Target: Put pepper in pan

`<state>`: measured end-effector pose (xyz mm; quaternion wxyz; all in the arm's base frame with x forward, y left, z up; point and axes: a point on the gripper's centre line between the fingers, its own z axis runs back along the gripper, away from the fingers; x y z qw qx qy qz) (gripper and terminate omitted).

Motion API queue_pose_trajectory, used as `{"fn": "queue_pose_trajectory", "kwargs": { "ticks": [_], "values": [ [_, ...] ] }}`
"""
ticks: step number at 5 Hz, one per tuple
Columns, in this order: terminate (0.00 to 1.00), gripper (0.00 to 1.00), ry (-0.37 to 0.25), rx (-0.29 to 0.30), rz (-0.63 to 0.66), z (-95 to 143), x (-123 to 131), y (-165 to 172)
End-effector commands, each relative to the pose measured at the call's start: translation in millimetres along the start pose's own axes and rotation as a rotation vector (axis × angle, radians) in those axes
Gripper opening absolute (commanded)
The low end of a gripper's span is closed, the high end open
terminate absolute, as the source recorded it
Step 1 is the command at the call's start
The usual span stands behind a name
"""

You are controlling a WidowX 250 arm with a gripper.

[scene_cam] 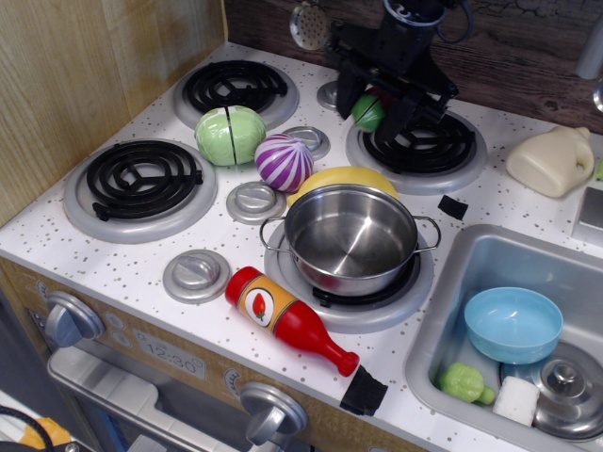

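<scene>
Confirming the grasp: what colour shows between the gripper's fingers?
Green stem end of the pepper, some red behind; only camera view.

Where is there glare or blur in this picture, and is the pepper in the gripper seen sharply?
In observation.image, bright glare sits on the inner wall of the pan and along the ketchup bottle. The gripper is dark and slightly soft. Of the pepper between its fingers, only the green end and a bit of red show, so its shape is unclear. The stovetop is evenly lit with soft shadows.
</scene>
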<state>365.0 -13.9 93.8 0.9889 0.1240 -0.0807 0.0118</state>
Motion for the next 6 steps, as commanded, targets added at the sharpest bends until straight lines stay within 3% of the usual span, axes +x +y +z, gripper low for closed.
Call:
{"fn": "queue_pose_trajectory", "kwargs": {
  "ticks": [1, 2, 3, 4, 5, 6],
  "values": [
    [0.0, 0.0, -0.004, -0.049, 0.122, 32, -33, -5],
    [0.0, 0.0, -0.011, -0.067, 0.176, 28, -52, -17],
    [0.0, 0.0, -0.062, -0.111, 0.235, 16, -63, -36],
    [0.0, 1.0, -0.115, -0.148, 0.22, 8, -66, -37],
    [0.0, 1.0, -0.115, -0.148, 0.22, 8, -66, -37],
    [1.0, 1.0, -0.115, -0.148, 0.22, 8, -66, -37]
  ]
}}
